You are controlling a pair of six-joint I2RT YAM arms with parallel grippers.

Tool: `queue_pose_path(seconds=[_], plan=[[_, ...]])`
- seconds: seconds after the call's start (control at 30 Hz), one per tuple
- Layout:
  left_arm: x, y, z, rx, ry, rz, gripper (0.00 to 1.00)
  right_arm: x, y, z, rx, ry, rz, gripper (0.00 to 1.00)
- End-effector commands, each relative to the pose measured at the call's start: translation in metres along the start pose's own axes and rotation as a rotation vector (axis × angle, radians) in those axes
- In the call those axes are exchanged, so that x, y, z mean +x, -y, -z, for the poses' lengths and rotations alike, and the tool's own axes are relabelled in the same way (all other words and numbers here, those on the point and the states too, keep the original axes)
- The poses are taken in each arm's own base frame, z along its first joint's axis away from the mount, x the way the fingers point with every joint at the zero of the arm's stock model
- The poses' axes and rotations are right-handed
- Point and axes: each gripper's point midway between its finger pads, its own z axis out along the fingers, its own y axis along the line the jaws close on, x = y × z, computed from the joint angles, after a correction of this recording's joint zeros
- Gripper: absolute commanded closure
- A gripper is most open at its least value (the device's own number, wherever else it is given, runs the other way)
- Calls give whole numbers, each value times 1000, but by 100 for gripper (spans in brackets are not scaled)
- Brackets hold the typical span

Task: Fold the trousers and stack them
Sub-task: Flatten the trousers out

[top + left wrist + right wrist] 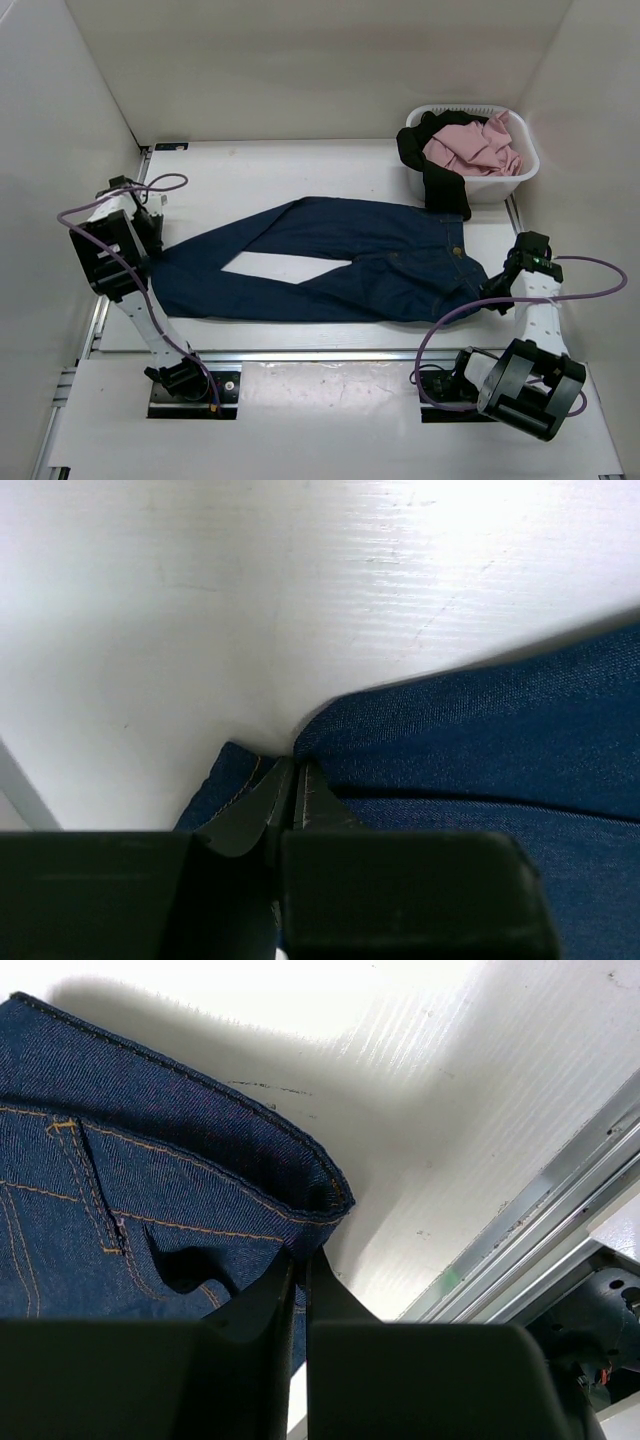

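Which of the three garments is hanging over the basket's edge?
The black garment drapes over the basket rim; the pink cloth sits inside, the trousers lie on the table.

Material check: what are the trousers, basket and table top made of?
The trousers: dark navy denim, matte; twill weave and tan topstitching show close up. The basket: looks like white moulded plastic, with a thin smooth wall. The table: white sheet with fine ribbing and a slight sheen, possibly corrugated plastic; can't confirm.
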Motion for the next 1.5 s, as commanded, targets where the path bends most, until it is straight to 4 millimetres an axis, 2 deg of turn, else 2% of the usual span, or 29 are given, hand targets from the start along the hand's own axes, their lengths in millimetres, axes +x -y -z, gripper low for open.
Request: queue_pose_path(seconds=[0.0, 0.03, 0.1, 0.13, 0.17, 0.2, 0.27, 0.33, 0.37, 0.4, 0.47, 0.5, 0.6, 0.7, 0.8, 0.87, 0.97, 1.0, 1.03, 1.07, 1.13, 1.17, 1.2, 1.27, 1.33, 1.37, 1.4, 1.43, 1.47], plan=[[-16, -17, 38, -101, 118, -8, 86, -15, -4, 9, -4, 42, 3, 100], [-19, -27, 51, -144, 151, -20, 86, -15, -4, 9, -3, 42, 3, 100], [-25, -32, 88, -205, 255, -26, 86, -13, -2, 14, 0, 38, 3, 100], [-22, -38, 103, -227, 284, -30, 86, -17, -2, 19, -1, 58, 1, 100], [-18, -43, 134, -275, 358, -31, 86, -16, 5, 20, 25, 58, -6, 100], [-16, -44, 149, -293, 401, -36, 86, -17, 7, 24, 23, 75, -17, 100], [4, -39, 181, -350, 472, -63, 86, -17, 16, 28, 43, 82, -56, 100], [26, -36, 188, -386, 476, -70, 86, -19, 20, 31, 56, 106, -84, 100], [41, -35, 199, -440, 485, -81, 86, -16, 26, 28, 83, 99, -110, 100], [66, -32, 177, -436, 419, -73, 86, -16, 26, 30, 77, 107, -122, 100], [89, -29, 162, -441, 371, -89, 86, -12, 28, 24, 82, 92, -141, 100], [107, -25, 147, -424, 333, -77, 86, -11, 21, 21, 46, 83, -142, 100], [115, -17, 122, -373, 307, -96, 85, -4, 14, 13, 12, 38, -140, 100], [112, -15, 113, -332, 290, -88, 86, 5, 13, 6, -3, 5, -148, 100], [114, -18, 114, -350, 280, -73, 86, 15, 17, 3, -6, -8, -148, 100], [130, -15, 111, -346, 237, -74, 86, 19, 20, 3, -5, -9, -148, 100], [147, -12, 118, -362, 215, -85, 86, 21, 26, 2, 17, -4, -147, 100], [157, -8, 120, -359, 181, -96, 84, 24, 27, -1, 24, -12, -155, 100], [165, -6, 123, -372, 170, -102, 77, 23, 29, -1, 31, -6, -155, 100], [176, -3, 119, -367, 136, -111, 61, 25, 30, -3, 37, -13, -163, 99], [201, -5, 120, -408, 59, -122, 54, 23, 33, -3, 52, 1, -175, 89], [217, -3, 111, -406, 3, -132, 50, 26, 34, -3, 60, -8, -174, 79], [227, -2, 107, -409, -37, -131, 48, 26, 37, -3, 75, -7, -173, 59], [250, 1, 100, -403, -130, -156, 45, 24, 39, 0, 84, 1, -173, 44], [253, 3, 101, -394, -144, -168, 45, 8, 30, 11, 48, 42, -122, 40], [245, 1, 106, -398, -113, -167, 45, 1, 23, 17, 20, 69, -80, 39], [240, 2, 111, -390, -99, -177, 45, -7, 7, 25, -44, 105, -20, 39], [233, 1, 117, -383, -78, -178, 45, -22, -9, 41, -96, 157, 25, 39], [219, 2, 123, -371, -23, -195, 45, -27, -17, 49, -127, 186, 93, 39]])
